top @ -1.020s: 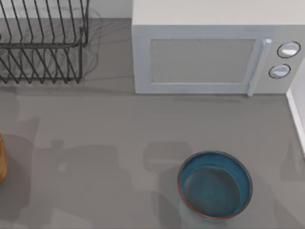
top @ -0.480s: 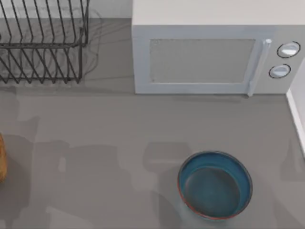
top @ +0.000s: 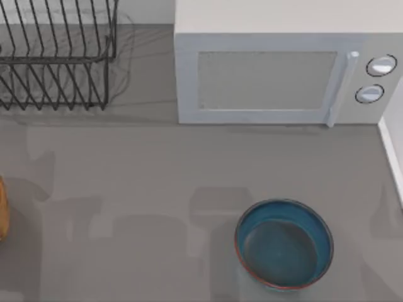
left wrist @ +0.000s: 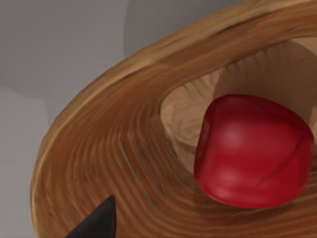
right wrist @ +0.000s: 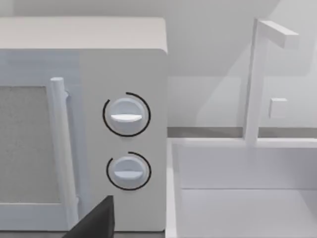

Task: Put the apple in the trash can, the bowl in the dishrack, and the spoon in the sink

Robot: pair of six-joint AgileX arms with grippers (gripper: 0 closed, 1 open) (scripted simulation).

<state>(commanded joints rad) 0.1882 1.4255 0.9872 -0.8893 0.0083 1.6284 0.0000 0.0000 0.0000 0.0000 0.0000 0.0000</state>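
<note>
The red apple (left wrist: 252,148) lies inside a wooden bowl (left wrist: 109,148), seen close up in the left wrist view. A dark part of my left gripper (left wrist: 96,223) hangs just above the wooden bowl's rim, a short way from the apple. The teal bowl (top: 284,243) with its reddish-brown rim stands upright near the table's front, right of the middle. The dishrack (top: 53,53) of dark wire stands at the back left. The white sink (right wrist: 247,208) and its faucet (right wrist: 255,79) lie beside the microwave. A dark part of my right gripper (right wrist: 94,223) faces them. The spoon and the trash can are out of view.
A white microwave (top: 277,69) takes up the back middle and right, its two knobs (right wrist: 126,115) toward the sink. The wooden bowl's edge (top: 2,211) pokes in at the table's left side. Grey tabletop (top: 157,163) stretches between the dishrack, the microwave and the teal bowl.
The arm shadows on the left half of the table have shifted toward the front and the right. The teal bowl, dishrack and microwave have not moved.
</note>
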